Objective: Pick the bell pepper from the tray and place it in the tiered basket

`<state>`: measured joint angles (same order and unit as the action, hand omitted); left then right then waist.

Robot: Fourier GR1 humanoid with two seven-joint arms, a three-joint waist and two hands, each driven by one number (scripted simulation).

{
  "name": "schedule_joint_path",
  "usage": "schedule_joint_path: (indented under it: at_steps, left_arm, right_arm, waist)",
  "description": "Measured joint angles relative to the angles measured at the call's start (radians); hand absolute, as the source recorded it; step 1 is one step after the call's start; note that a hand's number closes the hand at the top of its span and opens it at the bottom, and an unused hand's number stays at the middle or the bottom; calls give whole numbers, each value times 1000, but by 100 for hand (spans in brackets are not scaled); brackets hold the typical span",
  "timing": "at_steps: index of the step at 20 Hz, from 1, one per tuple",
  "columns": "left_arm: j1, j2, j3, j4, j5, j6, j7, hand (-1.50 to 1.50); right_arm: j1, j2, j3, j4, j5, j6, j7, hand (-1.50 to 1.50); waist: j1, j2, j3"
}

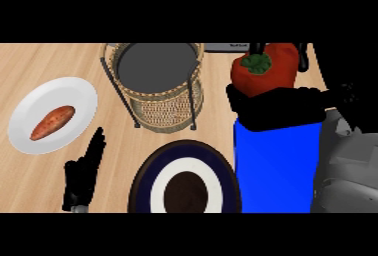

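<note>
**Pepper held up, basket off to its left**

While the bench (111,130) carries everything here, the coming move turns on one gap: the red bell pepper (269,75), stem up and roughly upright, sits in the right robot hand (284,107), whose black fingers curl round its lower half, and the tiered basket (159,87) lies just to the pepper's left, slightly farther from the robot. The right robot hand is much the nearer; the carry looks short and sideways. Below the hand lies the blue tray (273,170), which the pepper seems to have cleared. The basket's dark wire upright and wicker rim face the pepper and are likely what it must pass over. Nearer the robot stands a dark blue plate (144,185) with a white ring. A white plate (74,92) holds a sweet potato (52,122). The left robot hand (85,172) rests open, fingers straight, at lower left.
</note>
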<state>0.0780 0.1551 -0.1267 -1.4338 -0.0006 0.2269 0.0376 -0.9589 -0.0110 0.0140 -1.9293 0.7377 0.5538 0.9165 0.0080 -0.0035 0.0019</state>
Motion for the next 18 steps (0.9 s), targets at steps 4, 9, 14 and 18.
schedule_joint_path:
  at_steps: [4,9,14,18]
  left_arm:
    - [-4,-13,-6,2,-16,9,1,0]
    - [-8,-14,3,3,-15,0,2,0]
    - [-2,-9,18,15,-12,-17,-31,0]
    - [-7,-9,23,21,-16,-24,-37,0]
  right_arm:
    - [-58,6,13,145,37,-66,-14,150]
    - [-126,5,-6,352,54,-156,-96,150]
    - [-155,8,30,513,57,-236,-169,150]
    - [-188,10,76,664,59,-331,-208,150]
  waist:
    - [3,2,0]
    - [7,4,0]
    - [7,4,0]
    - [11,5,0]
